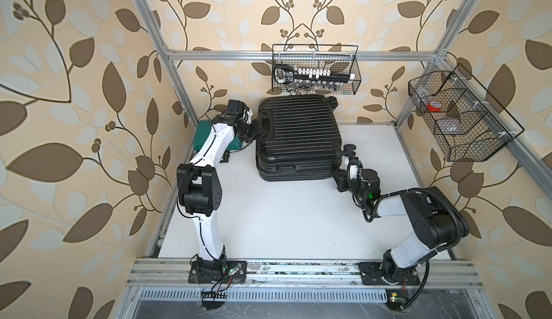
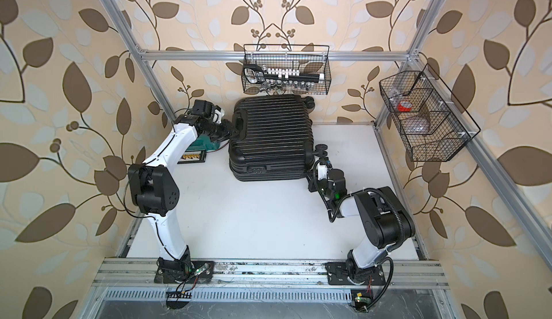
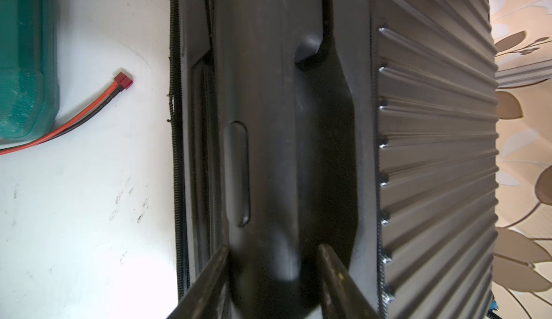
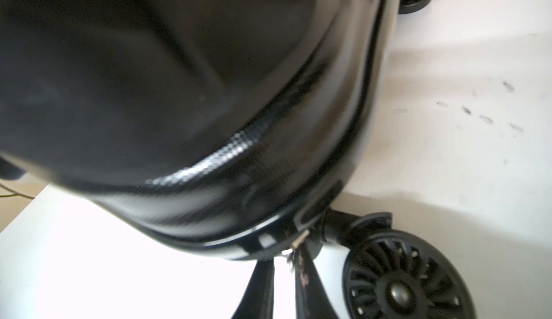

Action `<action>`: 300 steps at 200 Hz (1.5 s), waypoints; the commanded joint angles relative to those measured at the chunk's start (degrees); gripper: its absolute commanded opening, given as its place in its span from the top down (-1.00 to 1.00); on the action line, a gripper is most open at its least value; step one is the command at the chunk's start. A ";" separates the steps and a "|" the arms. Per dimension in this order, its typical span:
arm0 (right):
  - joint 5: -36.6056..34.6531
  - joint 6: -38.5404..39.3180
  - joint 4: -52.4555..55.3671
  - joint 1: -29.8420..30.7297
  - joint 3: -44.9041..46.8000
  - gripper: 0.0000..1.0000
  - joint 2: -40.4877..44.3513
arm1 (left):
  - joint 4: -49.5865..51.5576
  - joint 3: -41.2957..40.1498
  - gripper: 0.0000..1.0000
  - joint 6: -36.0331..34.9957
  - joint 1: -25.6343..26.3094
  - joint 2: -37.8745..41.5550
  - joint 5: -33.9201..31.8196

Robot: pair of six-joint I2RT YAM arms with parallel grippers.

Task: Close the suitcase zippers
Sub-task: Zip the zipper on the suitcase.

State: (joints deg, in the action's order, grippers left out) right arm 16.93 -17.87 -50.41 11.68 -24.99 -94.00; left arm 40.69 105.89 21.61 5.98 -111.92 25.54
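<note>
The black ribbed suitcase (image 1: 298, 135) (image 2: 271, 135) lies flat at the back of the white table. My left gripper (image 1: 259, 132) (image 3: 273, 248) is part open around its side handle (image 3: 263, 123), one finger on each side. The zipper track (image 3: 173, 93) runs along the seam beside that handle. My right gripper (image 1: 335, 174) (image 4: 285, 256) is at the near right corner, next to a caster wheel (image 4: 400, 281). Its fingers are pinched almost together on a small pale zipper pull (image 4: 300, 239) at the seam. The view there is blurred.
A teal tool case (image 1: 206, 138) (image 3: 24, 57) stands left of the suitcase, under my left arm. A red-and-black wire with a red plug (image 3: 124, 80) lies beside it. Wire baskets hang on the back rail (image 1: 315, 69) and the right rail (image 1: 460, 117).
</note>
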 commanded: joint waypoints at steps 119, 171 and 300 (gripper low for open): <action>1.75 2.45 0.19 4.09 2.71 1.00 5.96 | -10.88 -6.41 0.17 12.91 0.45 5.35 5.80; 1.57 4.12 3.62 7.64 4.87 1.00 11.55 | -11.63 -6.31 0.18 14.43 0.44 5.31 5.24; -1.55 5.03 8.03 7.75 5.55 1.00 15.19 | 7.13 15.05 0.02 -0.61 0.91 -8.84 -2.74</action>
State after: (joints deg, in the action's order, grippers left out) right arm 13.50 -13.96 -39.64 18.72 -19.86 -80.95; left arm 44.82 117.64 23.97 5.72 -119.50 23.57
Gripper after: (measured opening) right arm 0.050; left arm 0.500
